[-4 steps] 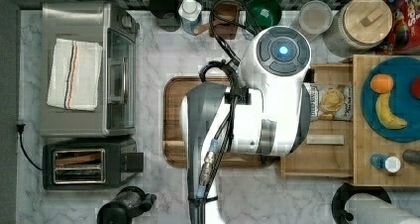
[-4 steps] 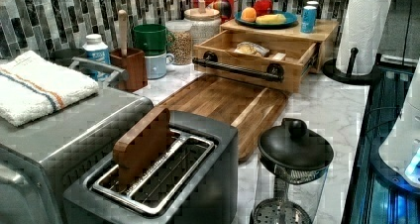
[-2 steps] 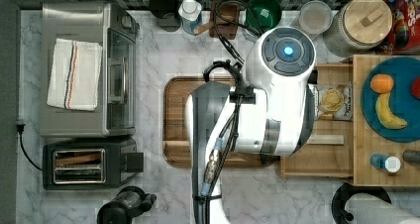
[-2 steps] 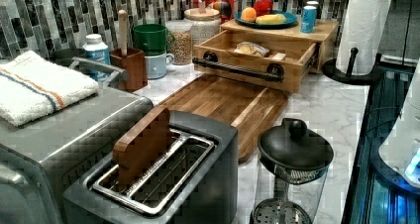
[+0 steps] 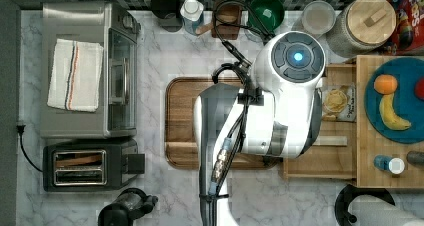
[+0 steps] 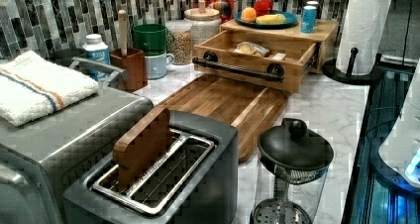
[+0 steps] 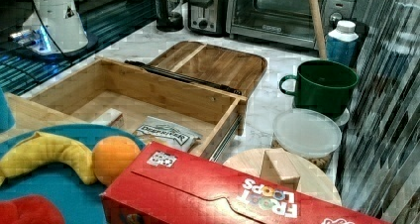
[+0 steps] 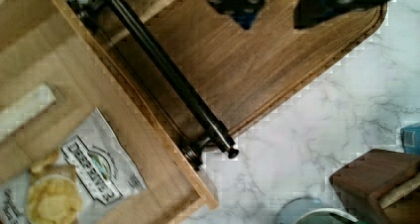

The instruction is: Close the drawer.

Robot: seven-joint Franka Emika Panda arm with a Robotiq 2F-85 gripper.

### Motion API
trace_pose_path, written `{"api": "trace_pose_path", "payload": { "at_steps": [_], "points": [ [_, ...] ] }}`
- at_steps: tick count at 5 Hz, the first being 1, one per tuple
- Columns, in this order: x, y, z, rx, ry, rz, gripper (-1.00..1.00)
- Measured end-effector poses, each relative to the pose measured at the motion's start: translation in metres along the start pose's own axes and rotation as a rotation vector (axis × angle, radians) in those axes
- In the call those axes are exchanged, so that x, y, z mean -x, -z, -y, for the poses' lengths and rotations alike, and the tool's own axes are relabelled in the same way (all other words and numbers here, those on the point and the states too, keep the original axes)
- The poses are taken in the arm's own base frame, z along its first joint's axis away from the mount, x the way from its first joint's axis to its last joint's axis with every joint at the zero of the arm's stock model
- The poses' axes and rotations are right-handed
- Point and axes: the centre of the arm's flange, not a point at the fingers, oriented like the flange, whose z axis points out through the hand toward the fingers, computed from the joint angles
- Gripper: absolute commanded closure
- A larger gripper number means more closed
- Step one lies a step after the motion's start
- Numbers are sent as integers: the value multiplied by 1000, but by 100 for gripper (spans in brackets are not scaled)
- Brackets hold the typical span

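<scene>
Marble counter, tiled backsplash, cluttered with appliances. Shallow light-wood drawer sits pulled out of its pale box unit, upper centre of the left view, with a long black bar handle across its front and a chip bag inside. Dark brown rounded-corner wooden tray lies just in front of it. Gripper hangs over the tray near the handle; its two dark fingers look spread with nothing between them, though they're cut off at the wrist view's edge.

Risks:
- push lands off-centre on the handle, drawer racks and jams
- fingers drop too low, catch the tray
- fingers slip over the bar, hit the drawer front
</scene>
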Motion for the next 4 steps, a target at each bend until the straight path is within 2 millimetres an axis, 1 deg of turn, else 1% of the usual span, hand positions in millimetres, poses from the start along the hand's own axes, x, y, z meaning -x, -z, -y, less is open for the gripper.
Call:
{"api": "trace_pose_path", "payload": {
  "at_steps": [1, 2, 3, 4],
  "points": [
    [-1, -7, 0, 43, 105, -51, -100],
    [7, -20, 6, 55, 189, -57, 100],
    [25, -37, 16, 52, 270, -67, 100],
    [51, -54, 23, 73, 358, -100, 100]
  ]
}}
